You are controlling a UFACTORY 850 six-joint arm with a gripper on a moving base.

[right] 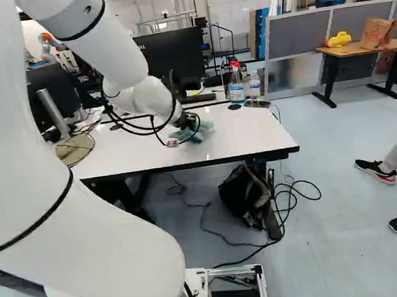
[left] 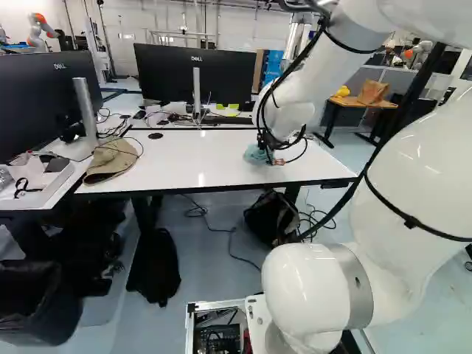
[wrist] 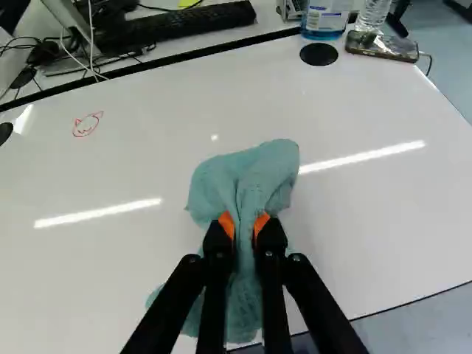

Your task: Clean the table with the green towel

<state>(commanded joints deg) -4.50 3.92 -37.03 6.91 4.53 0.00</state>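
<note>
My gripper point(right: 190, 123) is low over the white table point(right: 255, 138), at the end of the arm. In the wrist view the gripper point(wrist: 245, 223) is shut on the green towel point(wrist: 243, 177), bunched between both orange pads. The towel point(right: 200, 132) spreads on the tabletop ahead of and beneath the fingers. A small red drawing point(wrist: 87, 125) marks the tabletop point(wrist: 147, 169) beyond the towel, towards the keyboard side.
Along the table's far edge are a blue-liquid bottle point(right: 235, 84), a clear bottle point(right: 254, 83), a phone point(wrist: 382, 46) and a keyboard point(wrist: 177, 28). A brown cap point(left: 112, 159) lies near the left monitor point(left: 40, 103). A black bag point(right: 246, 193) sits below.
</note>
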